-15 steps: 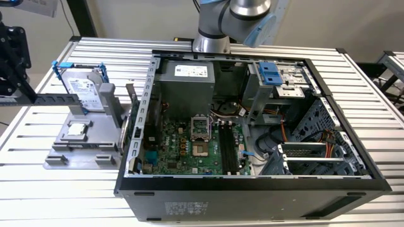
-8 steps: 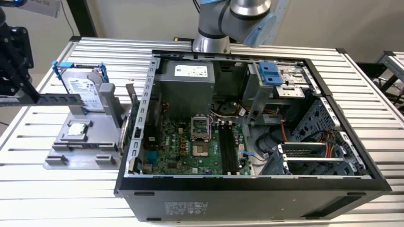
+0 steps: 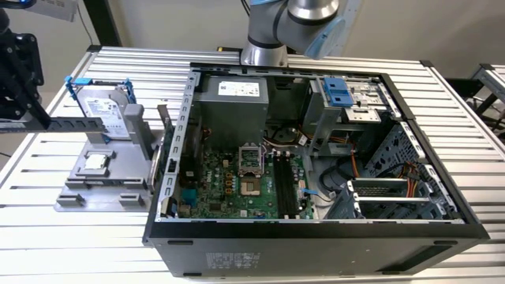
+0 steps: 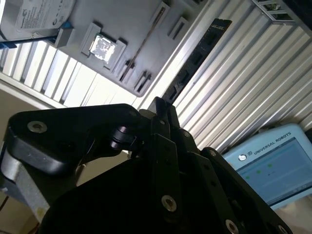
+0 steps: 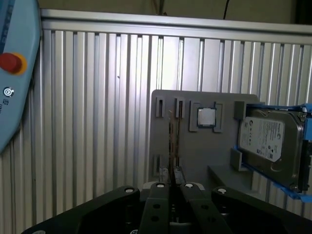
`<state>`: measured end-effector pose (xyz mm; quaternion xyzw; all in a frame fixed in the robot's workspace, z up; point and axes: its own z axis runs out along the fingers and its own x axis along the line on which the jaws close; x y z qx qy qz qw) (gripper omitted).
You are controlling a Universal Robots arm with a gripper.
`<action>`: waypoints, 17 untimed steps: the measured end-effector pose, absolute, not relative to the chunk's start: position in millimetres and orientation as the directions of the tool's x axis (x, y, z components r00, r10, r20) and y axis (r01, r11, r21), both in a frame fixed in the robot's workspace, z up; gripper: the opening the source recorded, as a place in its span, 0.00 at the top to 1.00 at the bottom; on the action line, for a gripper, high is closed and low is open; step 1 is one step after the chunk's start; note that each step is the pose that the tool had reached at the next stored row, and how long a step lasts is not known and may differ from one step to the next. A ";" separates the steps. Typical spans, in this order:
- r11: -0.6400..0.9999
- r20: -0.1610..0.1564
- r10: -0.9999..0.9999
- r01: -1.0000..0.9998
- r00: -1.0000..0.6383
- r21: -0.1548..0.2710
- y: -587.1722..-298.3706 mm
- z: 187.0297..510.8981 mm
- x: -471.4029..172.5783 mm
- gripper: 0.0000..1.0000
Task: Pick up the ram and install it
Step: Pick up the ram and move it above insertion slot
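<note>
The ram is in my grip. My claw is closed on one end of it, and the stick juts out ahead of me above the slatted table. It looks lifted free of the grey holder, where the hard drive and the small processor chip sit. So I judge the pick-up done (the second wrist view shows the stick against bare slats, beside the holder). The install is not done. In the exterior view the black motherboard slots inside the open case stand bare, and I hang well apart from them.
</note>
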<state>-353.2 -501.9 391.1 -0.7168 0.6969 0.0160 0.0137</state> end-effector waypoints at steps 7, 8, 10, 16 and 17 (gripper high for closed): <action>-0.028 -0.042 -0.999 -1.000 0.028 0.003 -501.9 402.1 -353.2 1.00; -0.028 -0.042 -0.999 -1.000 0.028 0.003 -501.9 403.6 -353.2 1.00; -0.028 -0.042 -0.999 -1.000 0.028 0.003 -501.9 405.4 -353.2 1.00; -0.028 -0.042 -0.999 -1.000 0.028 0.003 -501.9 405.6 -352.2 1.00; -0.028 -0.042 -0.999 -1.000 0.028 0.003 -501.9 405.6 -351.3 1.00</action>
